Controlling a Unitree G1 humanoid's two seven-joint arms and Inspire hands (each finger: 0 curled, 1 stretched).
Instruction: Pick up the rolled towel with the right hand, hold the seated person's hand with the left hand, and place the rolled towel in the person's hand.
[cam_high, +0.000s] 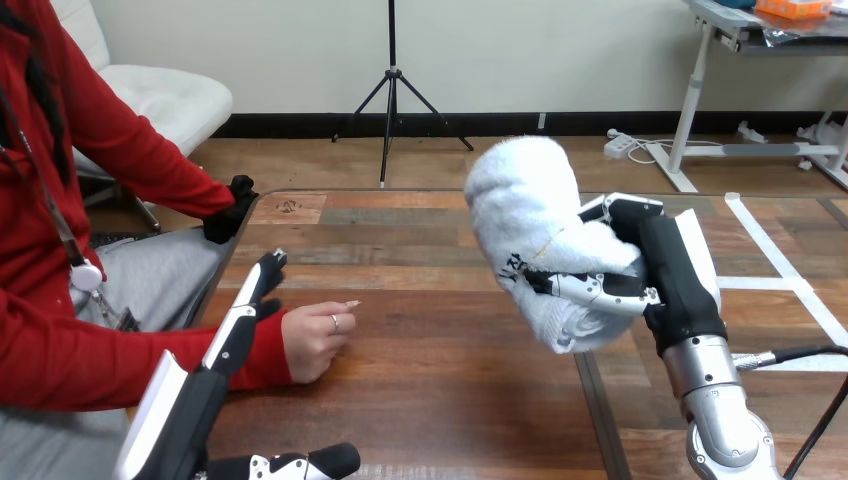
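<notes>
your right hand (672, 285) is clamped on the rolled towel (528, 200), fingers (590, 290) curled round it, holding it clear of the table (440, 400), right of centre. your left hand (215, 370) is spread wide, its straight fingers pointing across the person's forearm (262, 352); you can't tell if they touch. the person's hand (312, 342) rests on the table.

At 3 o'clock the right hand (668, 285) grips the rolled towel (530, 215); at 8 o'clock the left hand (232, 335), fingers (264, 277) straight, is beside the person's hand (315, 342).
</notes>
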